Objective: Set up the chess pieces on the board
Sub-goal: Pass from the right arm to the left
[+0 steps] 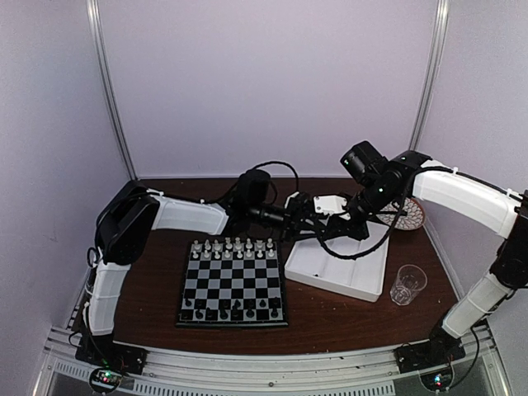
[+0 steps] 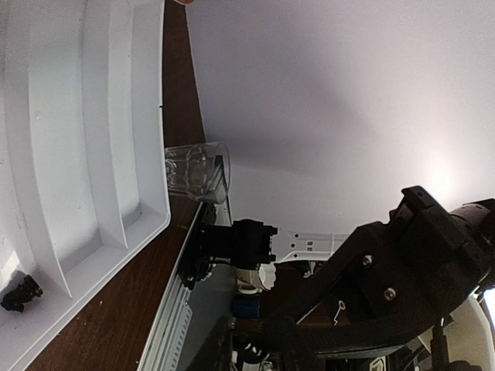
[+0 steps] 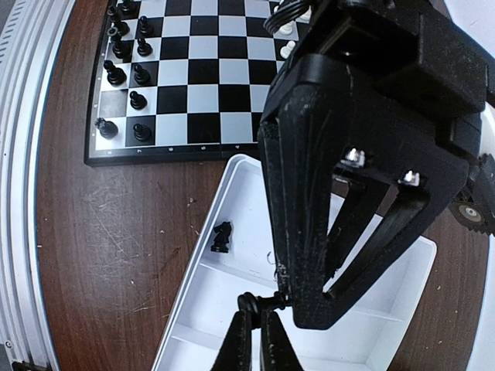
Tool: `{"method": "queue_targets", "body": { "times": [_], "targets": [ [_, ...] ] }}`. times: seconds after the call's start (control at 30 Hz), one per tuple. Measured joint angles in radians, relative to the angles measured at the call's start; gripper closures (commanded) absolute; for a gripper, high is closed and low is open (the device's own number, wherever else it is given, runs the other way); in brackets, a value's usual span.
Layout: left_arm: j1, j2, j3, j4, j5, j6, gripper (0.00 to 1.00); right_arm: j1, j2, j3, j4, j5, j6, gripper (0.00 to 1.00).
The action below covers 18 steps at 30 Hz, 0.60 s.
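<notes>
Black on black at the centre of the right wrist view: the left gripper [image 3: 309, 305], a bulky two-fingered claw, hangs over the white rectangular divided plastic tray [image 3: 197, 309]. Its fingers slant towards each other at the tips, but whether they pinch anything I cannot tell from here. Up from the bottom edge of that frame comes the right gripper [image 3: 254, 317], its two slim fingers pressed together, tips almost against the left claw. There's a small dark knob right at those tips, too murky to make out.

Just left of the pair, a lone black chess piece [image 3: 222, 236], knight-shaped, lies in a tray compartment, apart from both grippers. The left wrist view catches it too, down in the lower left corner.

Over to the top view now. The flat chequered board [image 1: 233, 280] of black and pale grey squares sits centre-left on the brown wooden tabletop [image 1: 330, 318]. The tiny white chessmen [image 1: 233, 247] are lined up in two rows along its upper edge, and the tiny black chessmen [image 1: 233, 312] are ranked along its lower edge. The tray lies just beside the board on the right, set at a slant. The two arms meet above its upper-left corner.

Right of the tray stands a clear drinking glass [image 1: 407, 283], upright. Behind the tray, at the right, a round red-and-white patterned disc [image 1: 411, 216] peeks out, partly hidden by the right arm.
</notes>
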Motion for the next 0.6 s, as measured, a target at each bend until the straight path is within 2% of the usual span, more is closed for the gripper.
{"method": "queue_targets", "body": {
  "times": [0.6],
  "targets": [
    [0.002,0.031,-0.008,0.085,0.0,-0.109,0.85,0.0,0.013,0.0,0.017,0.024,0.03,0.96]
  ]
}}
